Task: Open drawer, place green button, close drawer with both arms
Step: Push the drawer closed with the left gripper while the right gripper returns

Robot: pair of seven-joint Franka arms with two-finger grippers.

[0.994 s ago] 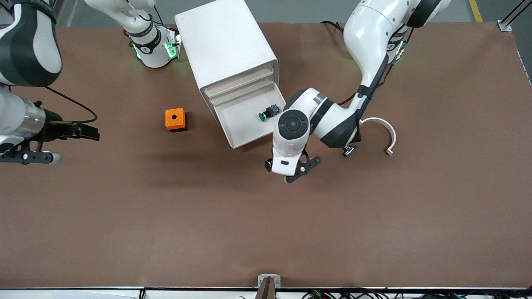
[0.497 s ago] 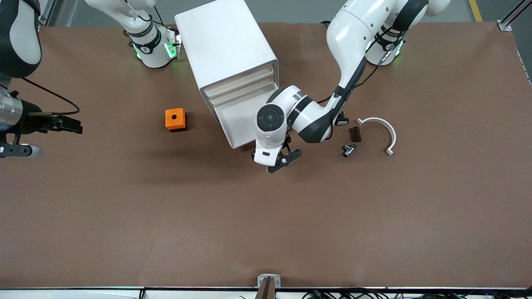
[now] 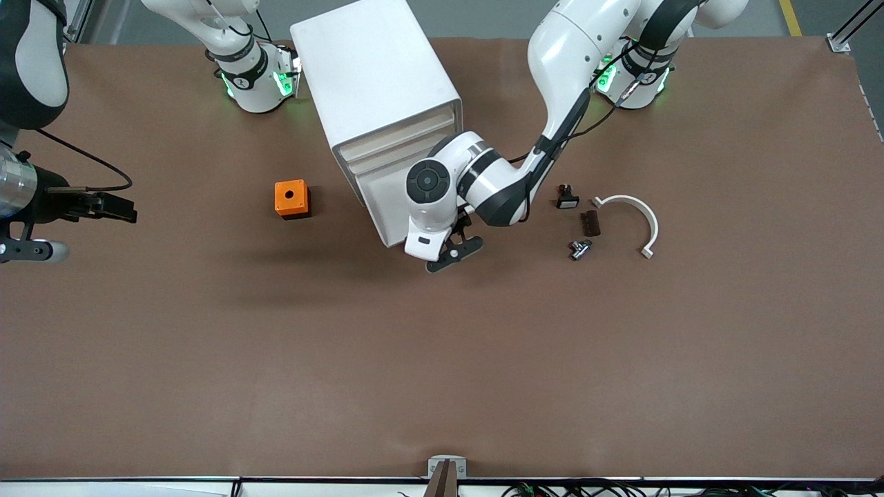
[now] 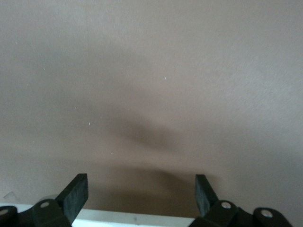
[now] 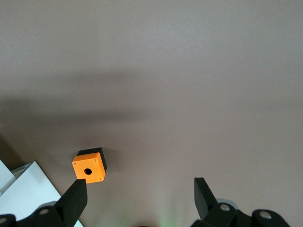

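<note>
The big white cabinet [image 3: 373, 76] stands between the arms' bases. Its lowest drawer [image 3: 387, 197] is pulled out toward the front camera. My left hand hangs over the drawer's open end and hides the button. My left gripper [image 3: 449, 250] is open and empty just past the drawer's front edge. In the left wrist view the gripper [image 4: 142, 189] looks down on bare table, with the drawer's white edge [image 4: 142, 218] between its fingers. My right gripper [image 3: 117, 207] waits, open and empty, at the right arm's end of the table. The right wrist view [image 5: 140, 194] shows it open too.
An orange box with a hole [image 3: 291, 199] sits beside the drawer toward the right arm's end; it also shows in the right wrist view [image 5: 88, 166]. Toward the left arm's end lie a black part with white face [image 3: 567, 200], a dark piece [image 3: 589, 222], a metal part [image 3: 579, 248] and a white arc [image 3: 635, 217].
My left arm has swung toward the right arm's end, bringing its gripper to the drawer's front edge and covering the button that lay in the drawer. My right gripper drew back slightly, then stopped.
</note>
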